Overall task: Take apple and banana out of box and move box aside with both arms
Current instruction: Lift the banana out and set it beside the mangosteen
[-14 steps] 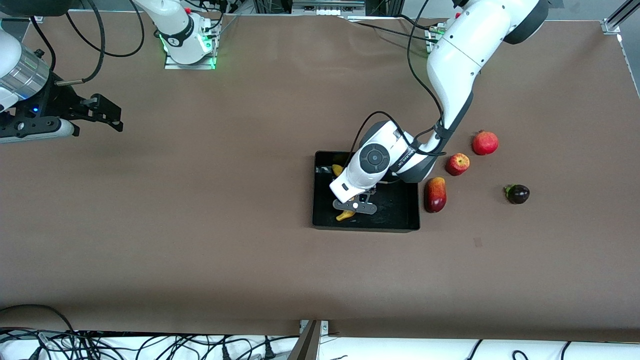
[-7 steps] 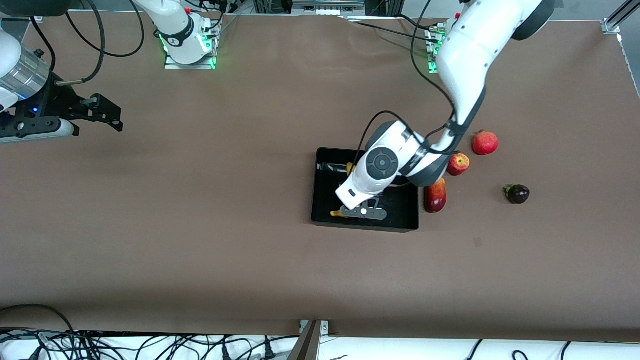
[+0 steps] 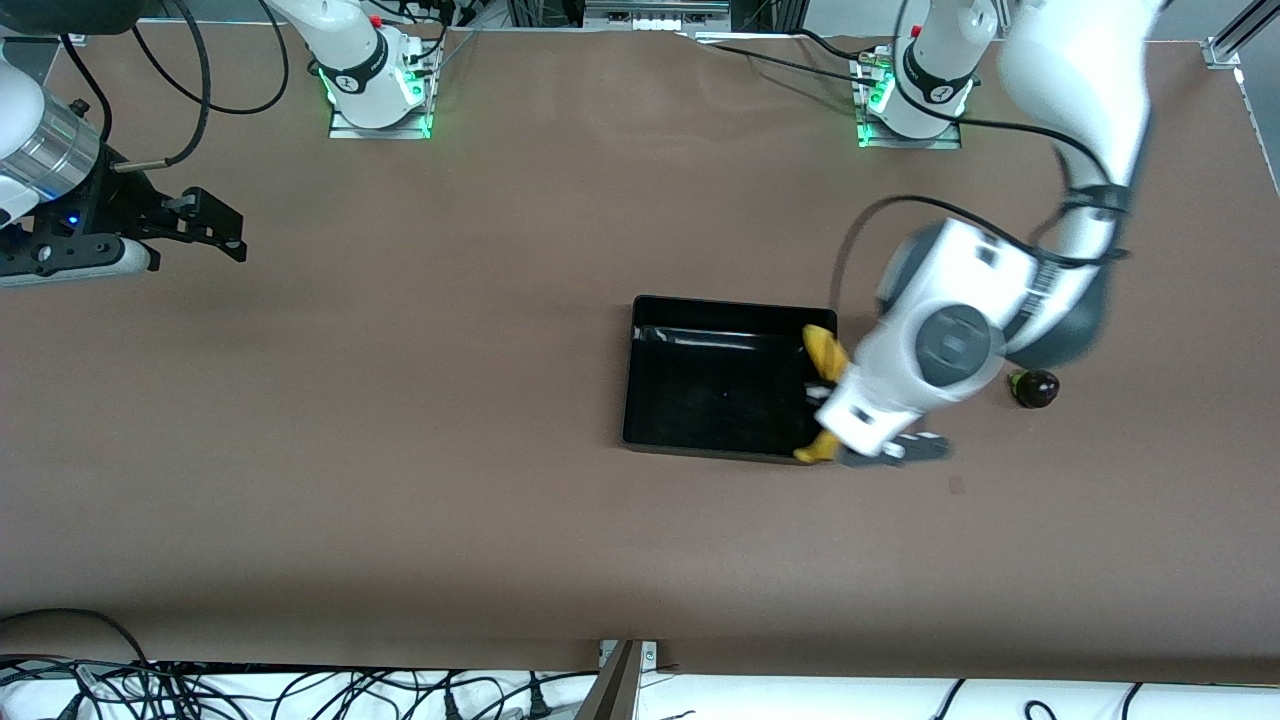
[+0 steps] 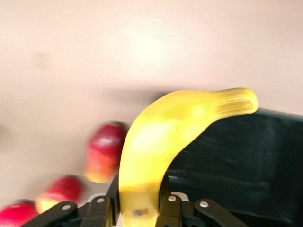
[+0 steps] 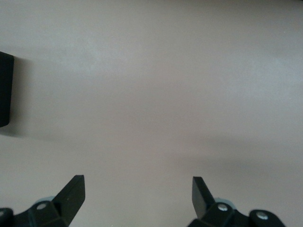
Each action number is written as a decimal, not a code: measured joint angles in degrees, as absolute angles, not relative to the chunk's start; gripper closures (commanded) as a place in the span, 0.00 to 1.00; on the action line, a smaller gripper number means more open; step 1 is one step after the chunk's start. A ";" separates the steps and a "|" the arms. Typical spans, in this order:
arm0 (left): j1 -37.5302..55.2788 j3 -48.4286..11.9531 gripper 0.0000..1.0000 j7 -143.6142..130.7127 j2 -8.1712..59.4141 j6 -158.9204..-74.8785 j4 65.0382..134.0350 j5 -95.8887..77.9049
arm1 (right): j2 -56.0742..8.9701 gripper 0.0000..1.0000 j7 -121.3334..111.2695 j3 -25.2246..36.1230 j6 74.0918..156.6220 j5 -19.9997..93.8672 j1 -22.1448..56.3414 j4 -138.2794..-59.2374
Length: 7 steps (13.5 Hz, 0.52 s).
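left gripper [image 3: 868,452] over tray [image 3: 640,380] edge, clamps curved yellow banana [image 4: 161,142] | right gripper [image 5: 137,198] waits, fingers spread

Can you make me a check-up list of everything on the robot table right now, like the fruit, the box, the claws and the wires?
Surface: brown table, bare in most places.
Job's things: black box mid-table, nothing seen inside; banana lifted over the box's edge toward the left arm's end; red fruits on the table beside the box.
Clutter: small dark purple fruit toward the left arm's end.
Claws: left claw shut on the banana; right claw open, waiting over bare table.
Cables: black cables along the table's front edge.
Surroundings: two arm bases with green lights.
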State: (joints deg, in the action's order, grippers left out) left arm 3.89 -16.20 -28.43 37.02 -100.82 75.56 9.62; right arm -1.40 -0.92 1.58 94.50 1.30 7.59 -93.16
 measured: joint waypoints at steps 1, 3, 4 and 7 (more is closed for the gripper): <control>0.47 -15.91 0.96 -24.50 37.59 -100.75 76.43 10.23 | -1.68 0.00 -1.01 1.45 94.50 1.37 7.69 -93.15; -5.67 -15.80 0.95 -15.96 39.23 -100.88 78.18 12.93 | -2.51 0.00 -1.14 1.11 93.80 1.56 8.19 -93.17; -8.16 -15.80 0.94 -11.91 40.29 -101.59 78.90 14.63 | -3.12 0.00 -1.33 1.02 92.53 1.57 8.63 -93.16; -13.87 -15.78 0.72 -3.60 42.36 -113.45 85.89 16.33 | -4.41 0.00 -3.30 0.95 90.84 1.77 10.17 -93.17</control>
